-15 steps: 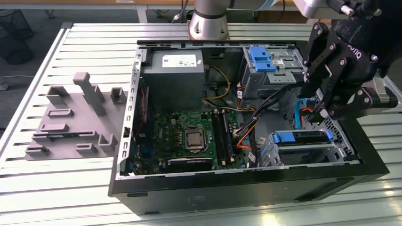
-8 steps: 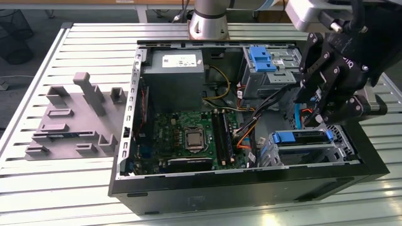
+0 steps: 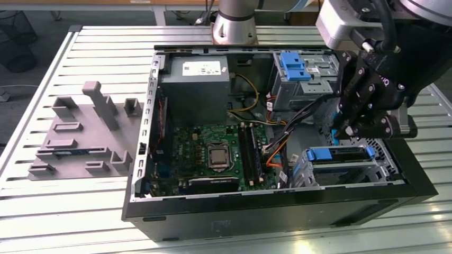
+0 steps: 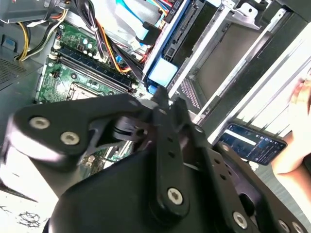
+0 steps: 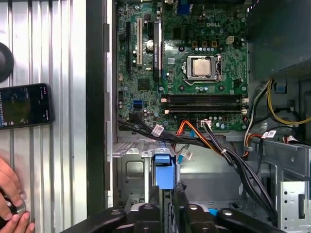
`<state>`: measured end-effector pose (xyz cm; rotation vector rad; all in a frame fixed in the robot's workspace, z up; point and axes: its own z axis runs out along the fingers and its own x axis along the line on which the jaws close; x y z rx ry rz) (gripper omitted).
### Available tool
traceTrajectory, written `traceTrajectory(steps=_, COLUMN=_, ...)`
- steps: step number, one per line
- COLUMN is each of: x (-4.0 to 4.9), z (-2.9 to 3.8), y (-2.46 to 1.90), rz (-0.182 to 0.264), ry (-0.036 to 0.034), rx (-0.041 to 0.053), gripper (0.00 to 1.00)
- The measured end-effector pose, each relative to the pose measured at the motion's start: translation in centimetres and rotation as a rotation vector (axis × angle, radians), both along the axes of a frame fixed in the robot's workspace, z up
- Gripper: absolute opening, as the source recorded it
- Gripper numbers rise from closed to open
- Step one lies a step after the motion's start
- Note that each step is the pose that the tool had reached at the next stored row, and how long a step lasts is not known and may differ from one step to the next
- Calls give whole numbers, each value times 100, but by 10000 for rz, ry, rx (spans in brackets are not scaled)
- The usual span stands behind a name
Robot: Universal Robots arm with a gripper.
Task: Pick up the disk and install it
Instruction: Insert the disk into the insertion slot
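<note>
The disk (image 3: 331,154), edged by its blue carrier, sits in the drive cage (image 3: 339,172) at the near corner of the open computer case, on the exterior view's right. In the first wrist view the disk (image 5: 164,172) stands edge-on, its blue end poking out between my fingertips. My black gripper (image 3: 347,133) hangs right over it. In both wrist views the gripper (image 5: 167,198) (image 4: 169,102) has its two fingers drawn close together, held above the disk's narrow edge. The disk (image 4: 163,73) runs on into the cage beyond the fingertips.
A lone blue bracket (image 3: 291,66) sits in the upper bay. The grey power supply box (image 3: 196,79), motherboard (image 3: 211,153) and cable bundles (image 5: 214,145) fill the case. A phone (image 5: 24,106) and a person's hand (image 5: 9,199) lie beside the case. A grey fixture (image 3: 84,132) stands on the slatted table.
</note>
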<state>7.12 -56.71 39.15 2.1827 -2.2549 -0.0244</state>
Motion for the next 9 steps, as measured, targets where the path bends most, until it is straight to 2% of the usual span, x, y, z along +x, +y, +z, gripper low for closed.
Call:
traceTrajectory(steps=3, x=0, z=-1, y=0, rz=0, ry=0, rx=1, gripper=13)
traceTrajectory(steps=5, x=0, z=-7, y=0, rz=0, ry=0, rx=4, gripper=11)
traceTrajectory(steps=9, x=0, z=-70, y=-3, rz=-1, ry=0, rx=7, gripper=11)
